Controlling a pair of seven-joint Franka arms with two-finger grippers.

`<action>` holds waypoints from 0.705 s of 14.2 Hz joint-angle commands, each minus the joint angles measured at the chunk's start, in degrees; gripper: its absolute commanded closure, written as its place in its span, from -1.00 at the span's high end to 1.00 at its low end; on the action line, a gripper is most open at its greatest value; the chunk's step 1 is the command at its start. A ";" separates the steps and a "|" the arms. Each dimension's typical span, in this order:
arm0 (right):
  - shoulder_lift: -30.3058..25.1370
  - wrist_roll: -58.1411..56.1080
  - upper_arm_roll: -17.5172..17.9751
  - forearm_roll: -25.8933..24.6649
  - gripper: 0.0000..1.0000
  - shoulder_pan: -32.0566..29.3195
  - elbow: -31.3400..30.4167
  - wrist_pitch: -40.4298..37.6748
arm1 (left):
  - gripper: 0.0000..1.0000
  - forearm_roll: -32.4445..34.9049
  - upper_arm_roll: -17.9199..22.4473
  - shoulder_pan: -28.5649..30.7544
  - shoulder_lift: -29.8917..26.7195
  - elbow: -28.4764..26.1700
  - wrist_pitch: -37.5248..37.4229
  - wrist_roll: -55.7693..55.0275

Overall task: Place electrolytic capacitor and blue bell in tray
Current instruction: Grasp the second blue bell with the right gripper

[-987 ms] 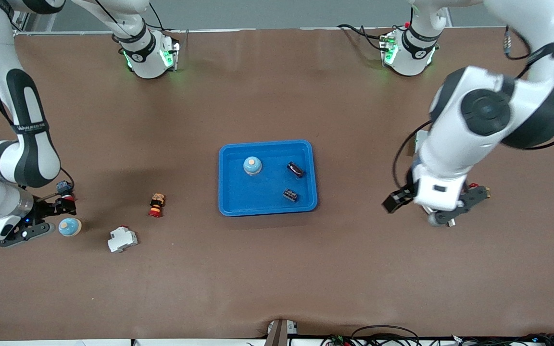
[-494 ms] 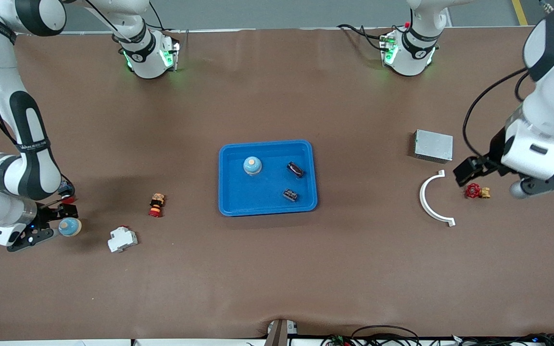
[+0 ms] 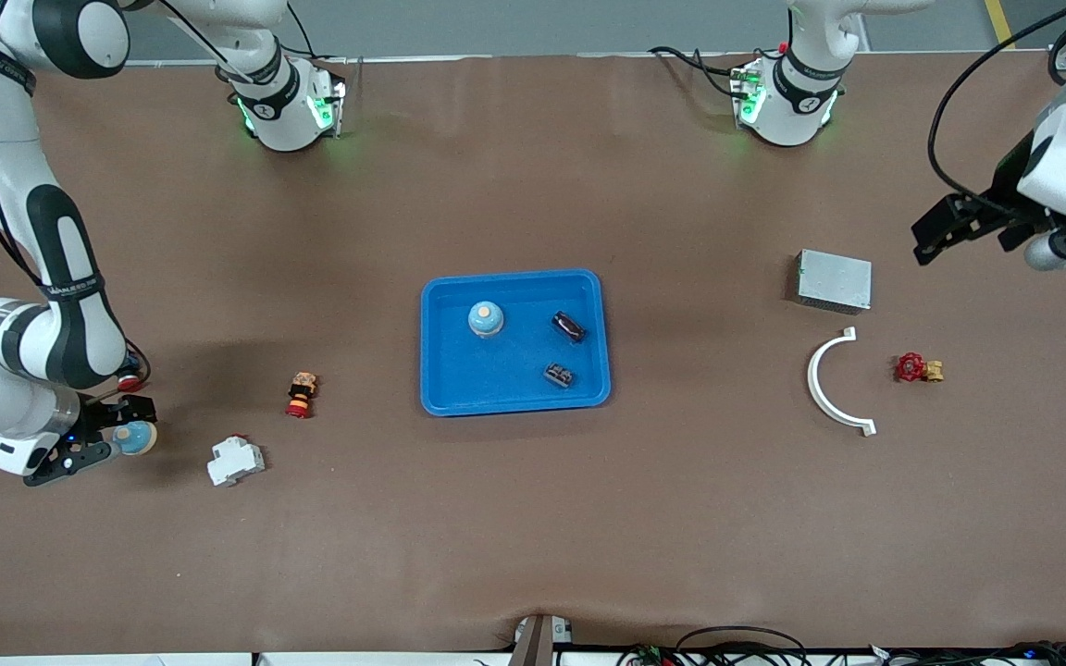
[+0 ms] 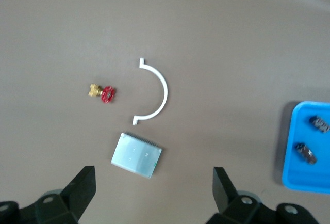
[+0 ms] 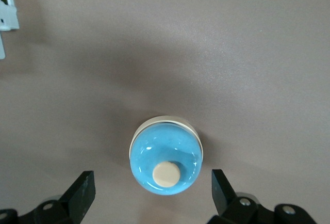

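The bright blue tray (image 3: 514, 404) lies mid-table. In it sit one blue bell (image 3: 486, 318) and two dark electrolytic capacitors (image 3: 568, 326) (image 3: 559, 375). A second blue bell (image 3: 137, 437) with a cream button stands on the table at the right arm's end. My right gripper (image 3: 107, 433) is open and straddles it; in the right wrist view the bell (image 5: 166, 162) shows between the spread fingers (image 5: 82, 188) with gaps on both sides. My left gripper (image 3: 996, 236) is open and empty, up in the air near the table's edge at the left arm's end, over the mat beside the grey box.
A grey metal box (image 3: 834, 280), a white curved piece (image 3: 827, 387) and a red-handled valve (image 3: 914, 368) lie toward the left arm's end. A white breaker (image 3: 235, 460) and a small orange-and-black part (image 3: 301, 395) lie between the second bell and the tray.
The left arm has swung up and away from over the valve and white arc toward its end of the table. The right gripper has shifted closer around the second bell.
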 commanded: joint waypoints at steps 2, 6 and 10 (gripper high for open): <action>1.98 -0.68 1.30 -0.03 1.00 -1.74 1.46 2.40 | 1.00 -1.33 0.79 -0.84 -3.40 -2.11 -1.10 1.41; 2.42 -0.68 1.30 -0.03 1.00 -1.92 1.55 2.67 | 1.00 -1.69 0.79 -0.66 -3.13 -2.20 -1.10 1.68; 2.95 -0.68 1.38 -0.03 1.00 -1.92 1.55 3.90 | 1.00 -1.69 0.87 -0.58 -3.04 -2.11 -1.54 1.59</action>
